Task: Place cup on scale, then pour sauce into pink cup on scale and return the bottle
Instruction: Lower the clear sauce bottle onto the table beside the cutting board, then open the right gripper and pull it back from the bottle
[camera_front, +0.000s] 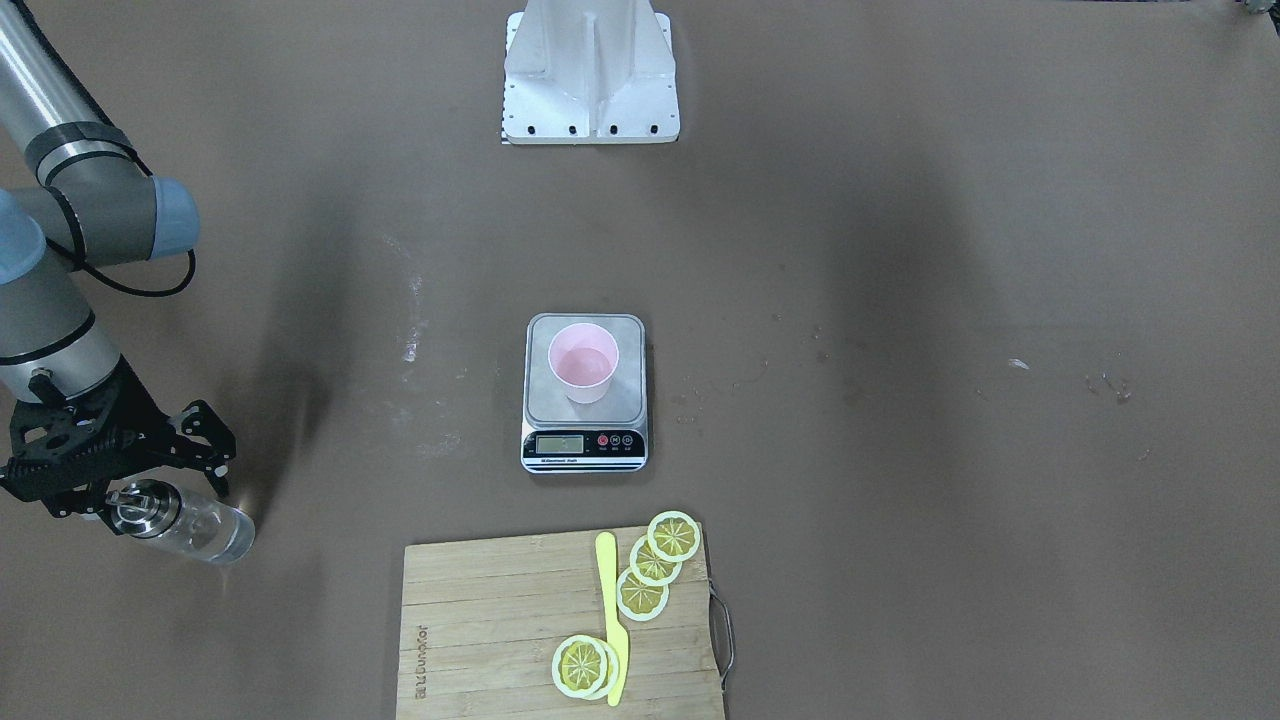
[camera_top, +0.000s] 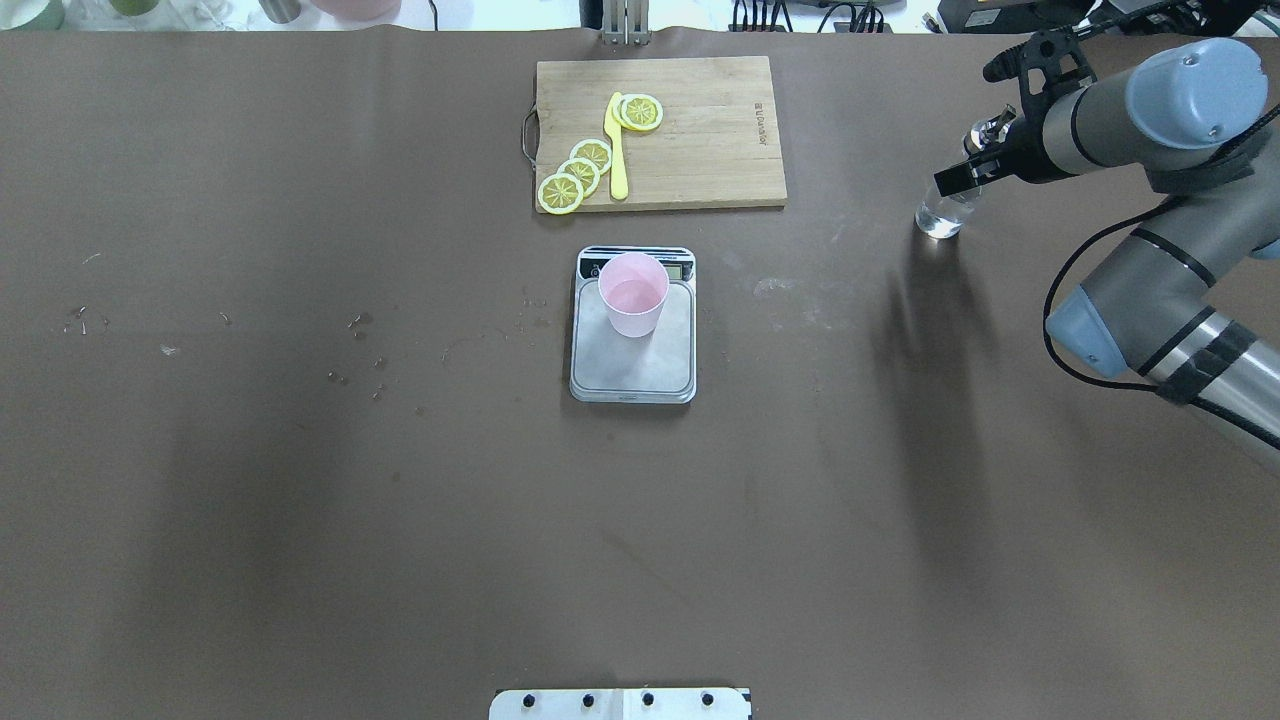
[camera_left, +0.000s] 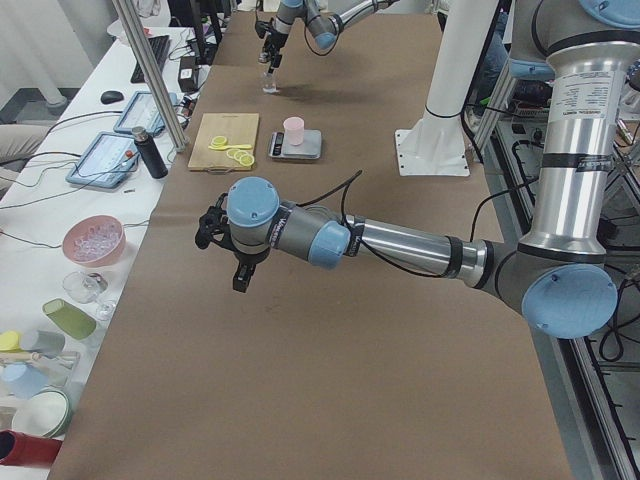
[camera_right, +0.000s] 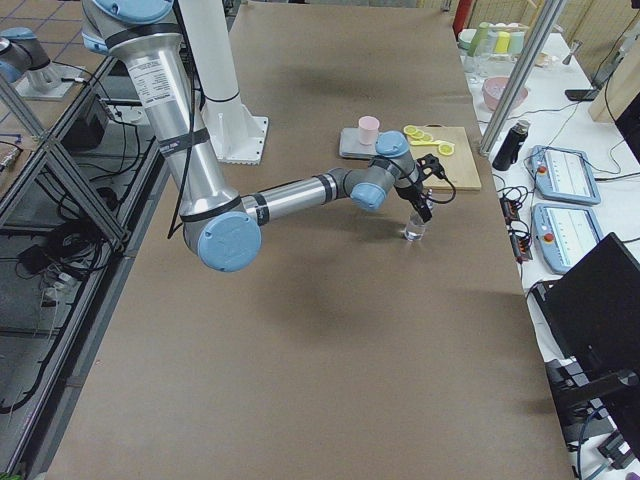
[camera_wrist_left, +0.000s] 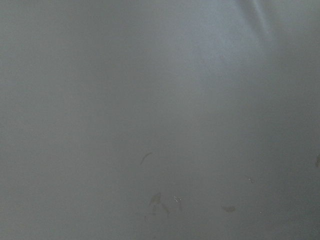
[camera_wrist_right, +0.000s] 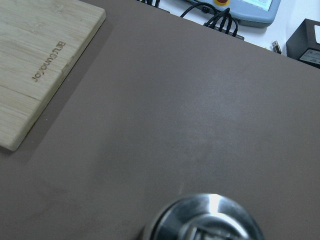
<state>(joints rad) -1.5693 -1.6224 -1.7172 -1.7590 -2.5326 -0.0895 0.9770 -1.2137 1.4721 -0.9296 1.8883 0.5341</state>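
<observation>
The pink cup (camera_front: 583, 362) stands upright on the scale (camera_front: 625, 402) in the middle of the table; both also show in the overhead view, the cup (camera_top: 633, 293) towards the display end of the scale (camera_top: 630, 368). The clear glass bottle (camera_front: 195, 527) with its metal cap stands on the table far to the robot's right (camera_top: 940, 212). My right gripper (camera_front: 135, 488) is just above the cap, its fingers spread either side, open. The right wrist view shows the cap (camera_wrist_right: 205, 222) right below. My left gripper (camera_left: 235, 270) hovers over bare table; it is open.
A wooden cutting board (camera_top: 700, 130) with lemon slices (camera_top: 585, 165) and a yellow knife (camera_top: 615, 145) lies just beyond the scale. The robot's white base (camera_front: 590, 70) stands at the near table edge. Operators' gear lines the far side (camera_right: 560, 190).
</observation>
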